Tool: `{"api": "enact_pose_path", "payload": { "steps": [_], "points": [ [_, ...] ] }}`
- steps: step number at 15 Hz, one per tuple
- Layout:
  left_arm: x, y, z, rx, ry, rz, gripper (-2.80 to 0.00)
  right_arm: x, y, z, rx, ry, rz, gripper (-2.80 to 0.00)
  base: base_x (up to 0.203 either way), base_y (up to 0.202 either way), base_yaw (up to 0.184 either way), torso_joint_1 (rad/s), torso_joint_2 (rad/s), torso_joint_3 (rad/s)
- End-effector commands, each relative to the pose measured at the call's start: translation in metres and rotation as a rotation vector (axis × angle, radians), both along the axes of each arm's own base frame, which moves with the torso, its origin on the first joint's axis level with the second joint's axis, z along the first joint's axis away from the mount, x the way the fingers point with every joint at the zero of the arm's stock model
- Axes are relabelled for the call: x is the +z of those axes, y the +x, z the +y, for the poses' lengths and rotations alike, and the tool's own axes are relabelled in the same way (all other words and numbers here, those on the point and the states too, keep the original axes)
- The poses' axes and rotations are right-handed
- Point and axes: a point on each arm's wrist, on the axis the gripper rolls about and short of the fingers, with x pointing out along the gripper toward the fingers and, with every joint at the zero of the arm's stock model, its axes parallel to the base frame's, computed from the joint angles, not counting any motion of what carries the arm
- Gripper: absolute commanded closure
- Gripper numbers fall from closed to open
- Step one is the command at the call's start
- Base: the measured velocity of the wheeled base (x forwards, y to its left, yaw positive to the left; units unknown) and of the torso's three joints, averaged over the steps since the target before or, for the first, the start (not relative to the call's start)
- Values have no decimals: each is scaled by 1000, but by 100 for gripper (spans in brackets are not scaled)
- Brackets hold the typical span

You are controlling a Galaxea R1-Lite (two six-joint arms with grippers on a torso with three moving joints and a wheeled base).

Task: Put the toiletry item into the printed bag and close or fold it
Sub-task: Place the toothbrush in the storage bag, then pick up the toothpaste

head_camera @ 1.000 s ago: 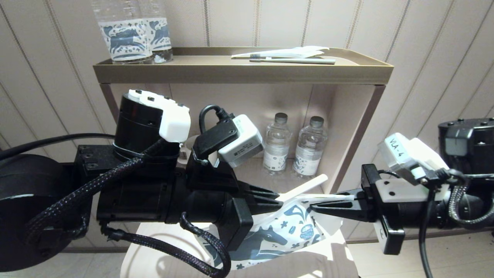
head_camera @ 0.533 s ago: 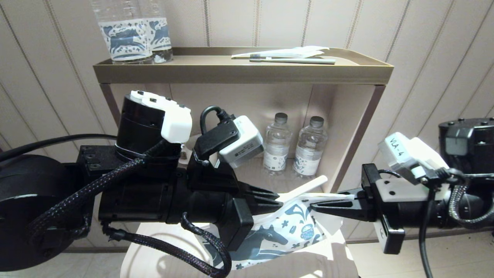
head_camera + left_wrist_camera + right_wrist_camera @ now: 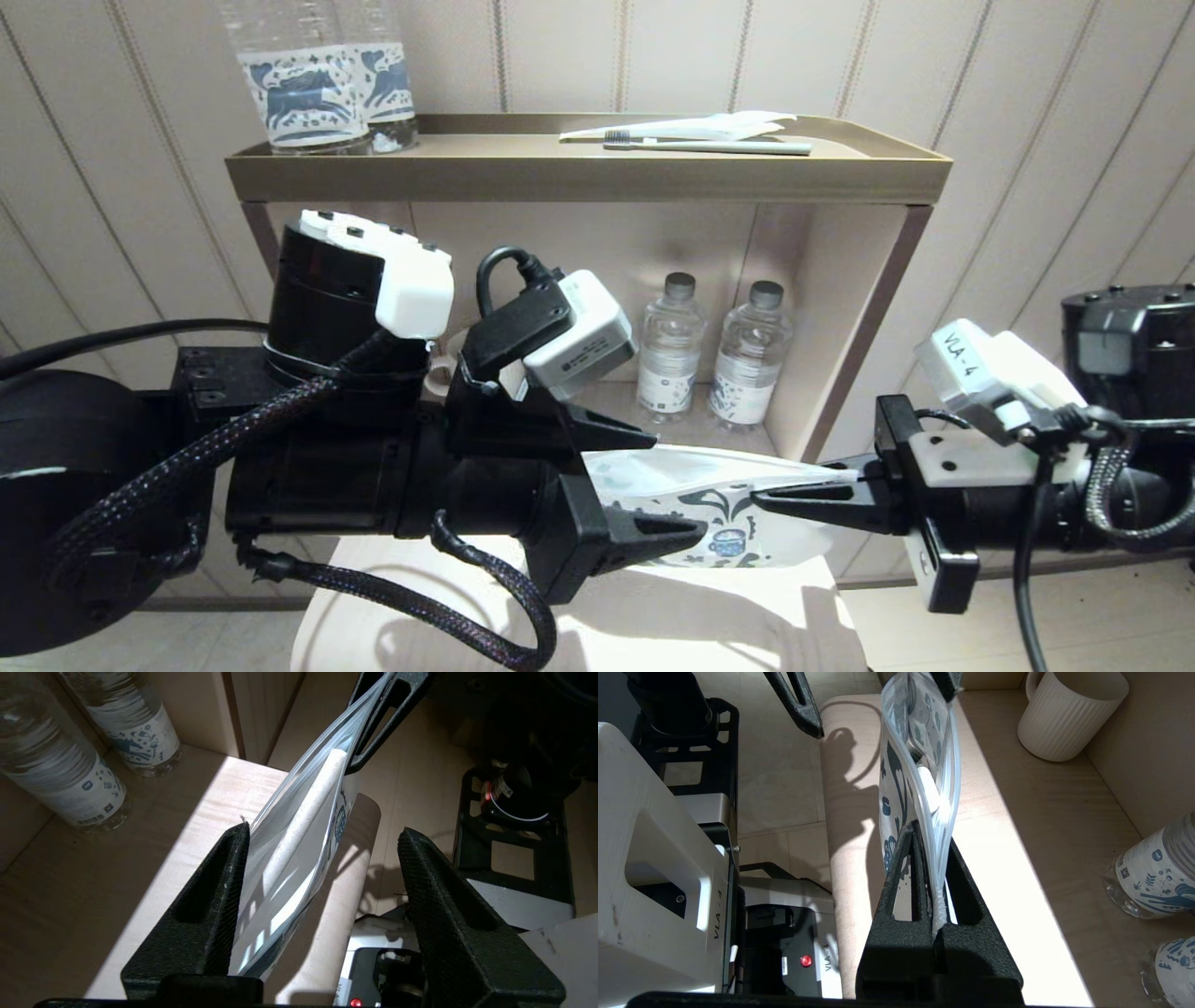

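printed bag [image 3: 709,485] hangs in the air in front of the lower shelf [image 3: 653,411], stretched roughly level between the two arms, with a pale stick-like toiletry item [image 3: 303,816] lying lengthwise inside it. right gripper [image 3: 780,499] is clamped tight on one end of the bag, its fingers pressed together over the film. left gripper [image 3: 653,485] stands spread wide around the other end and holds nothing; in the left wrist view the bag's edge lies just against the inner face of one finger [image 3: 219,891] while the other finger is well apart from it. the main risk, as i judge it, is that the bag is carried from one end only: the free end could droop or twist and the item could slide toward whichever end is open, and if the left gripper closes again off the edge it may crease the film or pinch the item instead of the mouth. the bag looks thin and glossy, translucent on one face and printed with blue-grey motifs on the other, so it should be slippery and limp. the item is matte, straight and rounded at its tip. water bottles [image 3: 714,350] stand on the shelf behind, and a ribbed white mug [image 3: 1069,711] sits nearby.
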Motion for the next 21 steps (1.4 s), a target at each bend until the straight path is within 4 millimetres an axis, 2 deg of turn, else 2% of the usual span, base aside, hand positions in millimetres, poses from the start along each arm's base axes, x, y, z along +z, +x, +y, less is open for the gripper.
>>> {"api": "enact_pose_path", "payload": {
  "steps": [1, 3, 6, 8, 9, 11, 13, 17, 20, 21],
  "points": [
    [5, -2, 2, -1, -15, -13, -280, 0, 0, 0, 5, 2, -4, 0, 0, 0, 0, 0, 0, 0],
    [12, -4, 10, 16, -33, -23, -280, 1, 0, -1, 2, 3, -7, 0, 0, 0, 0, 0, 0, 0],
    [13, -3, 35, 136, -34, -5, -280, 4, 0, -3, -9, 7, -18, 0, 0, 0, 0, 0, 0, 0],
    [15, -9, 55, 214, -51, 11, -280, 6, 2, -5, -18, 10, -26, 0, 0, 0, 0, 0, 0, 0],
    [16, -15, 68, 246, -62, 15, 0, 7, 3, -8, -34, 11, -29, 0, 0, 0, 0, 0, 0, 0],
    [12, -29, 90, 328, -66, 18, 0, 9, 4, -9, -39, 13, -35, 0, 0, 0, 0, 0, 0, 0],
    [-3, -38, 103, 433, -2, 59, 0, 11, 6, -13, -57, 16, -39, 0, 0, 0, 0, 0, 0, 0],
    [-30, -33, 102, 599, 31, 277, 0, 22, 6, -17, -68, 33, -66, 0, 0, 0, 0, 0, 0, 0],
    [-52, -33, 102, 669, 72, 364, 0, 25, 9, -21, -91, 36, -74, 0, 0, 0, 0, 0, 0, 0],
    [-58, -30, 100, 680, 97, 377, -280, 25, 10, -23, -98, 36, -74, 0, 0, 0, 0, 0, 0, 0]
  ]
}}
